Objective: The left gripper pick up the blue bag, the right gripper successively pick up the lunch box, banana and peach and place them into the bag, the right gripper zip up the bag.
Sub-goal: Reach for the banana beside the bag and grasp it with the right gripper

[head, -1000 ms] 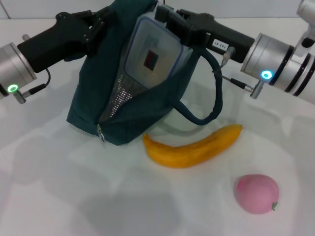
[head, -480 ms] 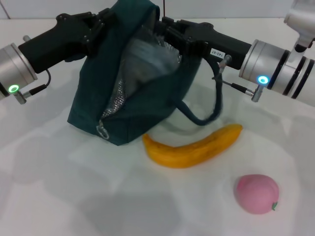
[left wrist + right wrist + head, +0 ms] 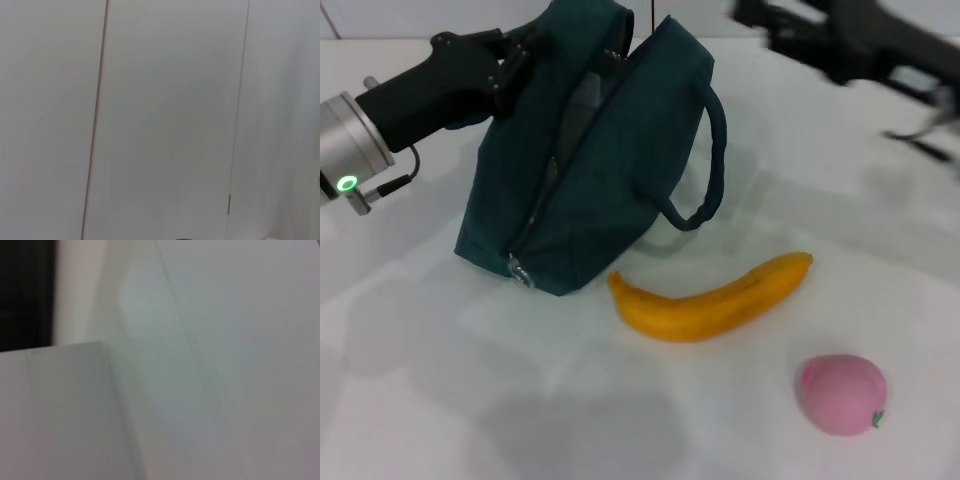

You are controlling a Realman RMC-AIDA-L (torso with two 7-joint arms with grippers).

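- The peach [image 3: 842,394] sits low right on the worktop [image 3: 440,400], waiting.
- The banana [image 3: 712,298] lies mid-frame, just beside the bag.
- The blue bag [image 3: 590,160] stands open, upper left; the left pincer [image 3: 505,62] pinches its top to hold it up.
- The right pincer [image 3: 770,25], upper right, is blurry; it holds nothing.

We see the blue bag [image 3: 590,150] at the back left. The banana [image 3: 712,300] lies just before it, the peach [image 3: 841,393] nearer us, further right.
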